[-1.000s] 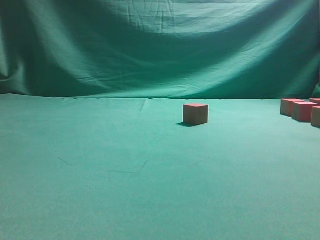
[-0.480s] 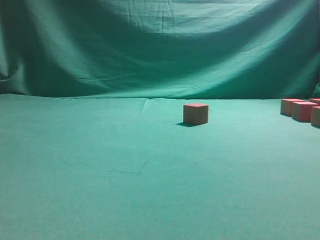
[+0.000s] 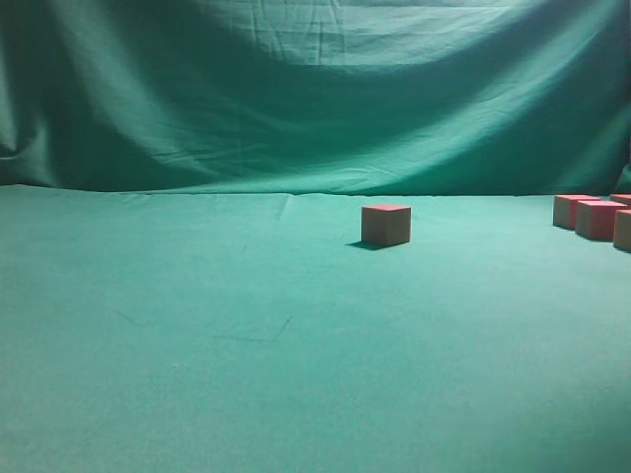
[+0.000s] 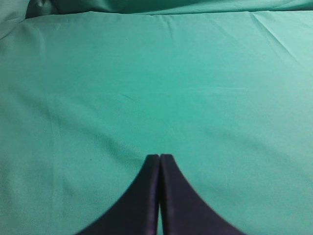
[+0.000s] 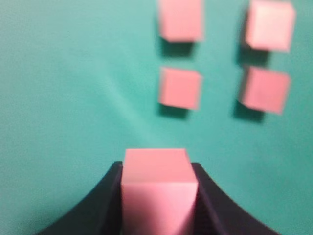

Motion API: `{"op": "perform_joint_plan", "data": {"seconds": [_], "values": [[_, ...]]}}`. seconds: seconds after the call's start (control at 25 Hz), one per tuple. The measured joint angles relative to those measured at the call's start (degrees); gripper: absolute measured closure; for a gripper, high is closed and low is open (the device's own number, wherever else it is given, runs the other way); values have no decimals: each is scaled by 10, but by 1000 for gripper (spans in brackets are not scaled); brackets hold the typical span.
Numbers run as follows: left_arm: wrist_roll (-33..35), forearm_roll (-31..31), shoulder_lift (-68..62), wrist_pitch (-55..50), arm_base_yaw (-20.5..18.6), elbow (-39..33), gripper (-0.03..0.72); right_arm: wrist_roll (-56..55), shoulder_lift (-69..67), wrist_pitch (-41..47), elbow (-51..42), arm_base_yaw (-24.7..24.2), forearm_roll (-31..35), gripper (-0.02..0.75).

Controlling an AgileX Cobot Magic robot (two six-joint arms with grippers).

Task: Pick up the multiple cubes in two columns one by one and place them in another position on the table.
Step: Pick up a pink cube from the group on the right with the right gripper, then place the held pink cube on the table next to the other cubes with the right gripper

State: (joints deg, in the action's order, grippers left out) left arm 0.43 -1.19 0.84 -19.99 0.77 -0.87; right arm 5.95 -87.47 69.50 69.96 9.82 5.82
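Left gripper: empty, its dark tapered fingers pressed together to a thin seam, poised over bare cloth.
Table: green cloth, matte, lightly creased, with a wrinkled green curtain hanging behind.
Lone cube: resting alone mid-table, reddish top, duller tan sides, sharp edges; it sat exactly where it had a second earlier.
Change: none visible in the exterior view across the last second; neither arm entered it, so any motion was confined to the right, off-frame.
Remaining cubes: four in two columns in the right wrist view, blurred, well apart from each other; some also showed at the exterior view's right edge.
Right gripper: clamped on a held cube, black fingers against its two sides, raised above the cloth.
Task reading: probably mid-carry of the second cube toward the placed one.
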Motion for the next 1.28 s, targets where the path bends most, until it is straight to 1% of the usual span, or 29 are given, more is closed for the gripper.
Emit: {"op": "perform_joint_plan", "data": {"seconds": [0.24,0.36,0.48,0.6,0.68,0.88,1.08,1.28], "values": [[0,0,0,0,0,0,688,45,-7,11,96,182,5,469],[0,0,0,0,0,0,688,61,-49,15,152,260,-30,469],[0,0,0,0,0,0,688,85,-111,16,216,319,-81,469],[0,0,0,0,0,0,688,102,-173,16,282,357,-122,469],[0,0,0,0,0,0,688,117,-209,16,317,368,-133,469],[0,0,0,0,0,0,688,176,-285,14,373,369,-149,469],[0,0,0,0,0,0,688,240,-329,-15,382,357,-155,469],[0,0,0,0,0,0,688,255,-353,-64,384,329,-155,469]]}}
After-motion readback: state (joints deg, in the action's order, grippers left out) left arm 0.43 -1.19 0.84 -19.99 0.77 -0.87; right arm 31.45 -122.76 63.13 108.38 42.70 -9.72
